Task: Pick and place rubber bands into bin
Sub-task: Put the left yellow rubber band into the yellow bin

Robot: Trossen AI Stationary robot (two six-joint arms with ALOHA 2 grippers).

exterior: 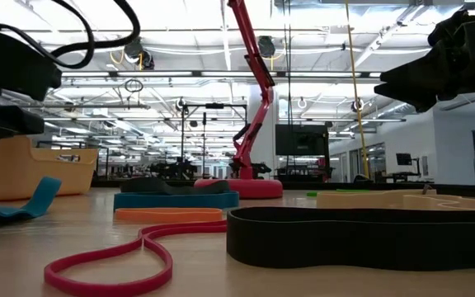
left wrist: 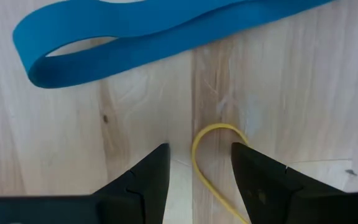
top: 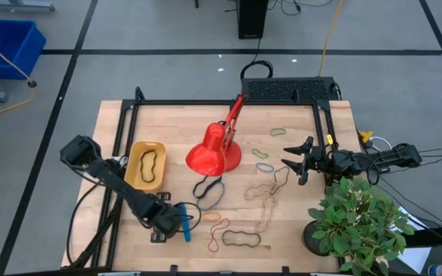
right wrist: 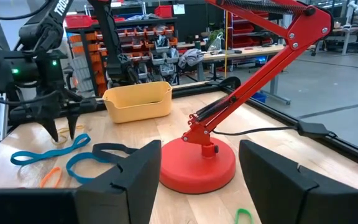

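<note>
Nearest to me on the low view, a wide black rubber loop (exterior: pixel 361 238) fills the front edge of the wooden table (top: pixel 298 234), its right end cut off; a thin pink band (exterior: pixel 110 262) curls beside it. On my left wrist feed, a thin yellow rubber band (left wrist: pixel 209 163) arcs up between the left gripper (left wrist: pixel 199 163) fingers, which stand apart around it without pinching it; its lower part runs out of frame. A flat blue band (left wrist: pixel 135 34) lies just beyond, cut off at the frame's edge. From above, that gripper (top: pixel 158 234) sits low at the table's front-left edge, where the yellow band is too small to make out. The yellow-orange plastic bin (top: pixel 146 165) stands near the left edge with one black loop (top: pixel 151 163) inside. Other rubber bands (top: pixel 240 238), black, tan, orange and green, lie scattered from the red desk lamp (top: pixel 213 156) toward the front edge. My right gripper (top: pixel 304 161) hangs above the right side, fingers apart and empty, clear of a leafy green potted plant (top: pixel 357 222) at the front-right corner.
</note>
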